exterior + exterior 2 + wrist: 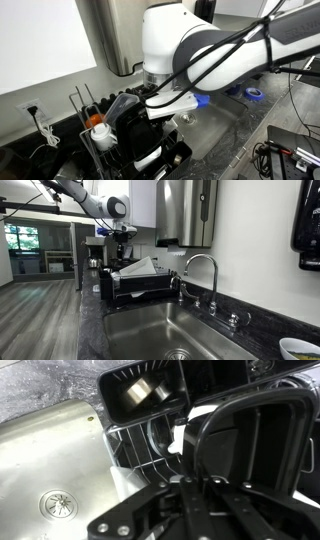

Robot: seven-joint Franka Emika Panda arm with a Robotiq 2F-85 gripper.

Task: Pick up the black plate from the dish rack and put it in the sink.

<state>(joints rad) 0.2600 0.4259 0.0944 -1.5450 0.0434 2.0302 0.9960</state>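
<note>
At wrist view's left: sink (40, 460), bare steel. Centre: dish rack (128, 448), wire prongs. Gripper (190, 485) at the rim of the black plate (250, 440), tilted at the rack; fingers nearly shut, gripping it. Risk: rim snags prongs, glossy plate slips.

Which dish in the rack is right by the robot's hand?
The black plate, glossy with a raised rim, directly ahead of the hand; the white dish only peeks out beside it.
</note>
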